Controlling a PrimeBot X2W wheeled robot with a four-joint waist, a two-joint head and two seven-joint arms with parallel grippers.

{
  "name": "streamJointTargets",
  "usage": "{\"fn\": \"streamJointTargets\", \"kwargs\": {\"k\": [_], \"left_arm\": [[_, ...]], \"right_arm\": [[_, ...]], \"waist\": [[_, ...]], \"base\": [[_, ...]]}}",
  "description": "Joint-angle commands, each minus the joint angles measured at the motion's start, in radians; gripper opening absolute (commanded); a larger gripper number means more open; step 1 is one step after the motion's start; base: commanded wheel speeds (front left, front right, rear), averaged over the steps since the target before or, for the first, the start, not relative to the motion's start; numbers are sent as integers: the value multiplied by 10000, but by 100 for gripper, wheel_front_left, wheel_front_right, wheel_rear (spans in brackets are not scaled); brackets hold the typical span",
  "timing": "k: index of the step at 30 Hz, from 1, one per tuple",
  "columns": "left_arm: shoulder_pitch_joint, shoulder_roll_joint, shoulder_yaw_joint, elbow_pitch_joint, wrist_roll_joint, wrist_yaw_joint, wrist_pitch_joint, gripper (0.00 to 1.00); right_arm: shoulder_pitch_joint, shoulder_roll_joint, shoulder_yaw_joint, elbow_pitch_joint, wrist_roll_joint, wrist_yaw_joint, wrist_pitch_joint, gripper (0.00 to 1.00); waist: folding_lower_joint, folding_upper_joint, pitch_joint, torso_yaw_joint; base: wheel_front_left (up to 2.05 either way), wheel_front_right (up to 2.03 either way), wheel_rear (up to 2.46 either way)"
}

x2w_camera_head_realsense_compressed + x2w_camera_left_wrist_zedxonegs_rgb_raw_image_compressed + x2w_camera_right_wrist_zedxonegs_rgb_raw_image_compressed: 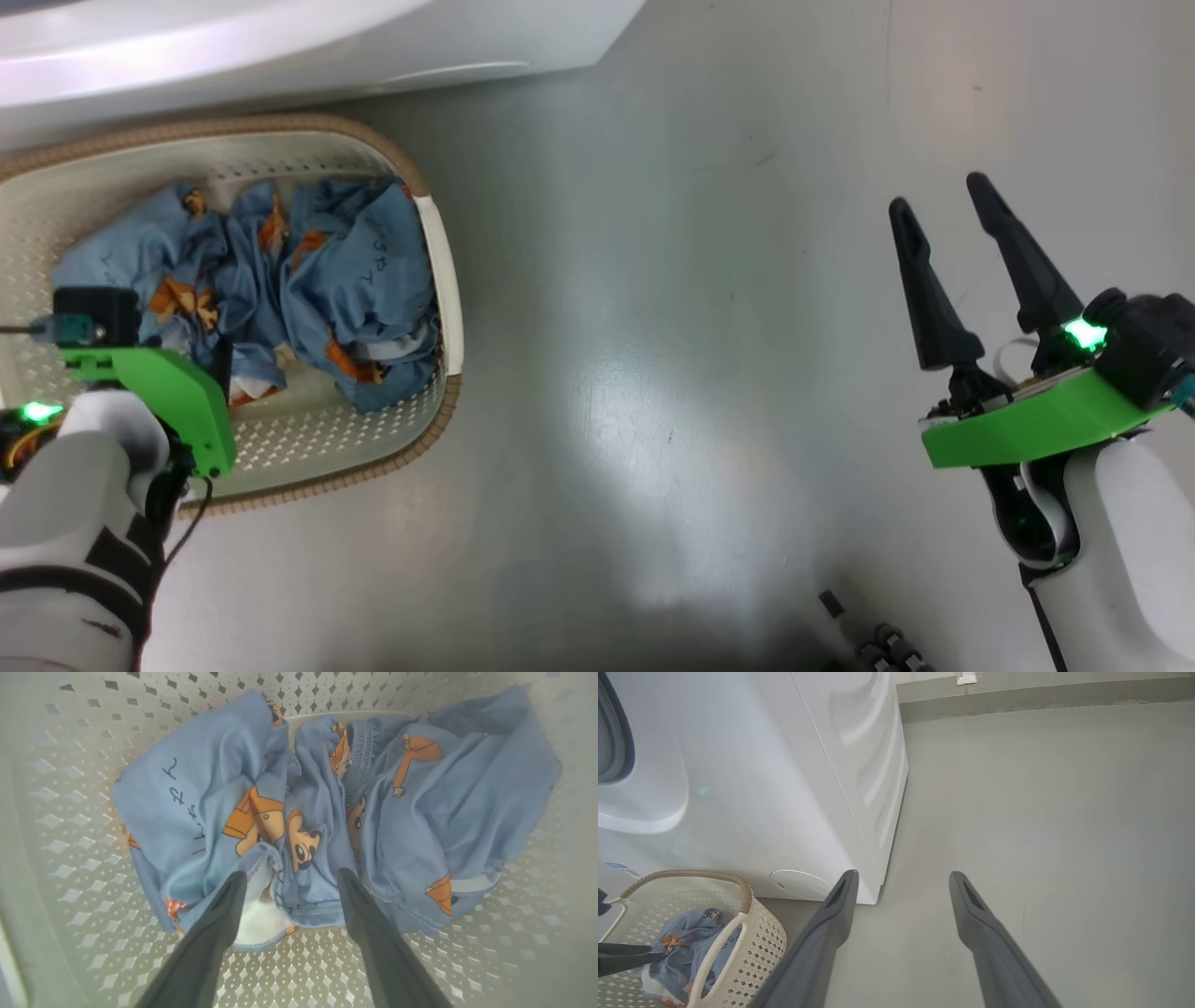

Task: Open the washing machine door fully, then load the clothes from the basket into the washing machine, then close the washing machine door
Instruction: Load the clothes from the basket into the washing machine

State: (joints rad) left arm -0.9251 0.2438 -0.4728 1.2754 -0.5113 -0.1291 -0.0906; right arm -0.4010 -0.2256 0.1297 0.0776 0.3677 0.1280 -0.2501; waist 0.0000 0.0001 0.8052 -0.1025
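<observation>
Left wrist view: left gripper (290, 873) spread wide, empty; clothes (420, 812) heaped in basket (60, 826), straight ahead of its tips. Right gripper (936, 192) wide, well apart over floor (653, 373).

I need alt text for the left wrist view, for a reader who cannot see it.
The open left gripper reaches into the cream perforated basket, its two dark fingers spread toward crumpled light-blue clothes printed with orange figures.
</observation>
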Motion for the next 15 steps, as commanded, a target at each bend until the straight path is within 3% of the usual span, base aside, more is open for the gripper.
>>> {"fn": "streamJointTargets", "kwargs": {"k": [1,15], "left_arm": [[-91,523,89,12,-112,-15,46,100],[-653,727,-113,128,-324,25,490,100]], "right_arm": [[93,4,220,-286,-89,27,-117,100],[-30,60,295,-450,-152,27,-117,100]], "waist": [[0,-1,171,-90],[0,-1,646,-220]], "base": [[0,0,0],[0,0,0]]}}
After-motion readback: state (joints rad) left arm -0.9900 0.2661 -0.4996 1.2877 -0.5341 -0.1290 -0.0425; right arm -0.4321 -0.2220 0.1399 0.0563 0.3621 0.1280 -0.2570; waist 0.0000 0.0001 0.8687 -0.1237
